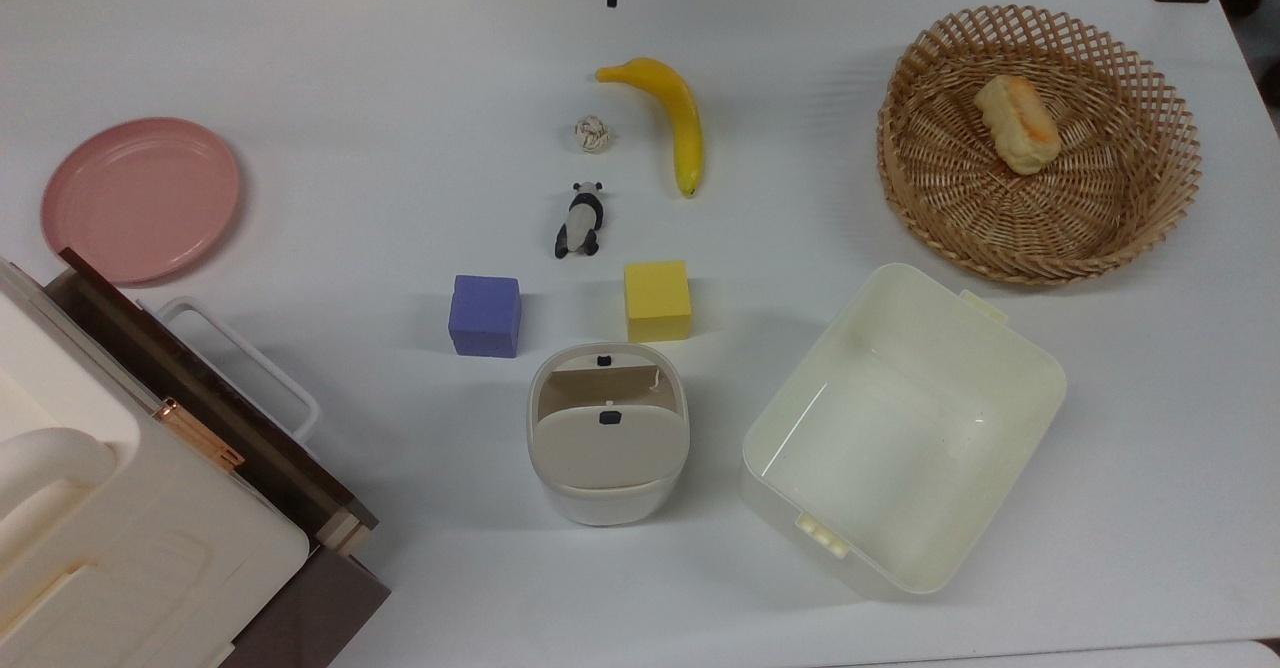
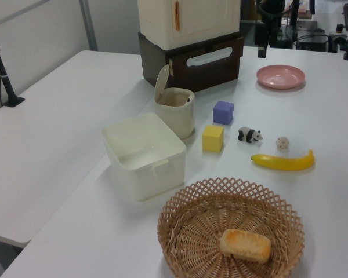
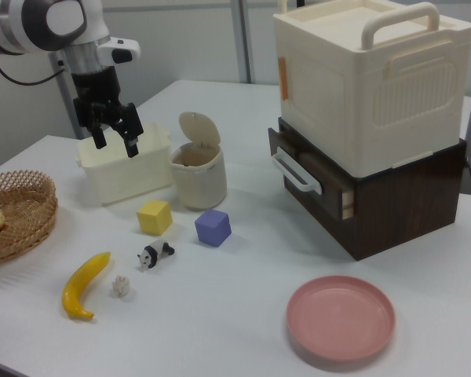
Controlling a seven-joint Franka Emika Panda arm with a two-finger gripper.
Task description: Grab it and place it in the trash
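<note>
On counter (image 1: 300, 68), top view: paper wad (image 1: 591, 134) at 9 o'clock of banana (image 1: 672, 118), 12 o'clock of panda figurine (image 1: 580, 218), untouched. Trash bin (image 1: 606, 436) at 6 o'clock of panda figurine, flap tipped up. Claw (image 3: 115, 137) raised, fingers spread, empty, well apart from paper wad (image 3: 122, 287).

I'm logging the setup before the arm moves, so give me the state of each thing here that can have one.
hand: open, holding nothing, raised above the table
paper wad: lying loose on the table beside the banana
trash bin: flap lid swung up, opening exposed
cream tub: uncovered, nothing inside
wicker basket: holds a bread roll
pink plate: bare
brown drawer: pulled slightly out
</note>
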